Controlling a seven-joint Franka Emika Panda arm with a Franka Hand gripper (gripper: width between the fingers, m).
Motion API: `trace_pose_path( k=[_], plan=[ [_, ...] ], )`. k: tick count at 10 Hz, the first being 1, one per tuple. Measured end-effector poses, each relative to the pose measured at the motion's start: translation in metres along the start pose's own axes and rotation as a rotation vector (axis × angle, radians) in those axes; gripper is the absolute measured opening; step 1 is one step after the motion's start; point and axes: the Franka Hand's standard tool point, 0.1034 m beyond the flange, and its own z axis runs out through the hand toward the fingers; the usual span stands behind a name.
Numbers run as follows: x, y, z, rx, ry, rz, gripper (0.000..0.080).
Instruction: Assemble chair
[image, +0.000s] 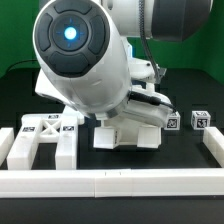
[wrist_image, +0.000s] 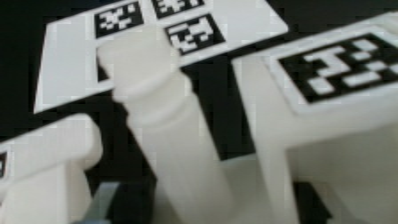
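In the wrist view my gripper (wrist_image: 205, 203) is shut on a white round chair leg (wrist_image: 157, 110). The leg runs out from between the fingers toward the marker board (wrist_image: 107, 45). A grey finger (wrist_image: 105, 198) shows on each side of the leg's base. A white chair part with a large tag (wrist_image: 338, 68) lies close on one side of the leg, and another white part (wrist_image: 45, 170) lies on the other. In the exterior view the arm (image: 85, 60) hides the gripper and hangs over a white chair part (image: 125, 137) at the middle of the table.
An X-braced white frame (image: 45, 135) lies at the exterior view's left. Two small tagged blocks (image: 172, 122) (image: 200, 120) stand at its right. A low white border rail (image: 110, 182) runs along the front and up both sides.
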Motion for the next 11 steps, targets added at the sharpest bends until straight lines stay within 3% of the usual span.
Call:
trace_pose_path(
  k=[1, 2, 3, 4, 11],
  plan=[
    [0.002, -0.001, 0.001, 0.000, 0.005, 0.000, 0.0320],
    [0.004, 0.000, 0.003, -0.003, 0.003, 0.002, 0.0559],
    [0.005, 0.001, 0.004, -0.003, 0.004, 0.003, 0.0559],
    [0.006, 0.001, 0.004, -0.003, 0.004, 0.004, 0.0621],
    [0.014, 0.013, -0.011, 0.023, 0.070, 0.016, 0.0649]
  ],
)
